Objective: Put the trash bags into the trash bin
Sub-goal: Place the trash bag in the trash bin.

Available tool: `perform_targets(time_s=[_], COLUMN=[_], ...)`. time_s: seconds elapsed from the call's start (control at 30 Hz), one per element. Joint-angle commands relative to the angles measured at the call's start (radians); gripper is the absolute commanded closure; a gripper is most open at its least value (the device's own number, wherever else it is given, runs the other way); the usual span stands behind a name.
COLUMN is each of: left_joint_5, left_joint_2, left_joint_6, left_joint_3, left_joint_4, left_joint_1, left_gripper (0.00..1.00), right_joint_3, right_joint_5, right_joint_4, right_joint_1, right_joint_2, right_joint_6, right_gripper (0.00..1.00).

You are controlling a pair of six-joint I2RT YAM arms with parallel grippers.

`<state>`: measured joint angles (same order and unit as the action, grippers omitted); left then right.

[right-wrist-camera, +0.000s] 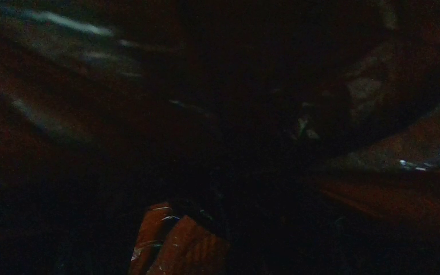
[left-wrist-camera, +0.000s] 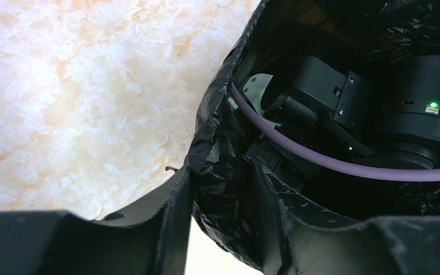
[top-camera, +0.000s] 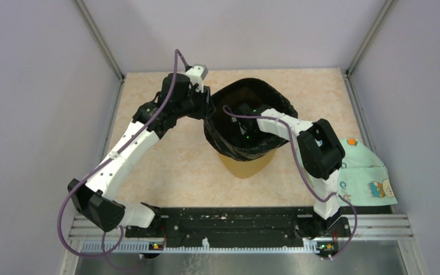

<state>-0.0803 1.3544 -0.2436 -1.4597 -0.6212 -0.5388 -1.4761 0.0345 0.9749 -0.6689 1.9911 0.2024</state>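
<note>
Lining: bag (top-camera: 228, 142) draped over bin (top-camera: 246, 166) rim; left gripper (left-wrist-camera: 220, 172) half-closed astride bag edge, hold uncertain; right gripper (top-camera: 239, 122) deep inside, jaws unreadable. Next, likely: clamp, pull edge down.

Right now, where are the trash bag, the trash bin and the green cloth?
trash bag (top-camera: 220, 137), top view, outer fold over the bin's left side.
trash bin (top-camera: 246, 166), top view, bare yellow base.
green cloth (top-camera: 369, 169), top view, its middle.
</note>
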Motion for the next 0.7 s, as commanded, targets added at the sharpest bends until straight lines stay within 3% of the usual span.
perform_targets(time_s=[0.0,0.67], left_joint_5=[0.038,0.067], left_joint_2=[0.009,0.022], left_joint_6=[0.014,-0.003], left_joint_3=[0.008,0.013], left_joint_4=[0.048,0.052], left_joint_1=[-0.013,-0.025], left_gripper=[0.59,0.65], right_joint_3=[-0.052,0.008], right_joint_5=[-0.024,-0.029], right_joint_4=[0.007,-0.032], right_joint_1=[0.003,0.003], right_joint_2=[-0.023,-0.130], right_joint_6=[0.009,0.054], right_gripper=[0.16,0.23])
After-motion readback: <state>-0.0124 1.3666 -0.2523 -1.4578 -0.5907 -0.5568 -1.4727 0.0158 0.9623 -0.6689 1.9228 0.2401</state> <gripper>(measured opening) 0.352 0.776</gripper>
